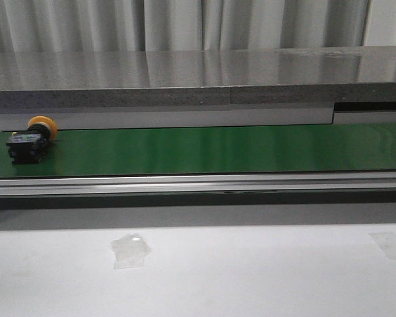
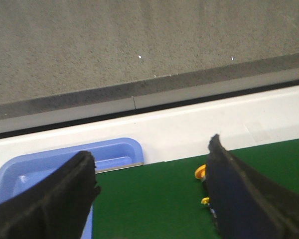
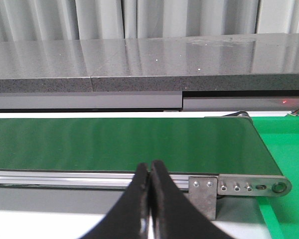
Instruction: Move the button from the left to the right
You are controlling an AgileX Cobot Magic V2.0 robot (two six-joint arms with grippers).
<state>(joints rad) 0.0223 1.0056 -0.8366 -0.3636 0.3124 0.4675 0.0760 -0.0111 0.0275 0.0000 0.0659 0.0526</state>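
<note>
The button [image 1: 32, 137] lies on its side at the far left of the green belt [image 1: 218, 148], its orange-yellow cap pointing to the back and its black body toward the front. In the left wrist view only a sliver of the button [image 2: 201, 173] shows past one finger. My left gripper [image 2: 152, 172] is open above the belt, with bare belt between its fingers and the button beside one of them. My right gripper [image 3: 150, 169] is shut on nothing, in front of the belt's aluminium rail [image 3: 89, 178] near its right end. Neither gripper shows in the front view.
A blue tray [image 2: 65, 162] sits at the belt's left end. A grey stone ledge [image 1: 198, 72] runs behind the belt. The belt's right roller end with a metal bracket [image 3: 239, 186] borders a bright green surface [image 3: 286, 149]. Tape patches [image 1: 131, 251] lie on the white table in front.
</note>
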